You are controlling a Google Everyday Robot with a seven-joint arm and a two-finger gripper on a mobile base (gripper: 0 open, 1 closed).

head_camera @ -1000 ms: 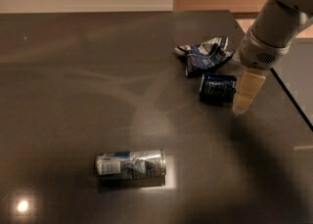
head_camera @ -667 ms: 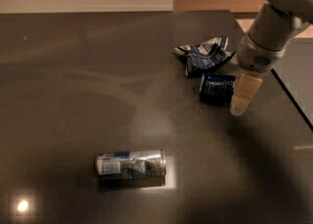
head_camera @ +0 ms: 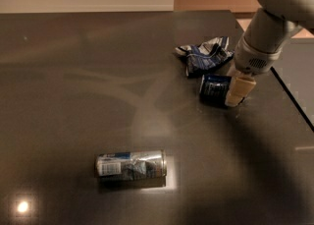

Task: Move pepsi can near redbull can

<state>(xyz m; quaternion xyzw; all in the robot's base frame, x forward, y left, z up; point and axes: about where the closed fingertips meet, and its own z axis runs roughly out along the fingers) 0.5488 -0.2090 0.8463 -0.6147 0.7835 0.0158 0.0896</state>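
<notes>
The gripper (head_camera: 239, 91) touches the pepsi can (head_camera: 214, 89); its jaws are spread. The redbull can (head_camera: 130, 164) lies well apart on the dark glossy surface (head_camera: 88, 81), its label unreadable.

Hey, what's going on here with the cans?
The robot's gripper is down at the right end of the pepsi can, which lies on its side on the table next to a crumpled bag. The redbull can lies well apart, nearer the camera, so the move is not yet done.
</notes>
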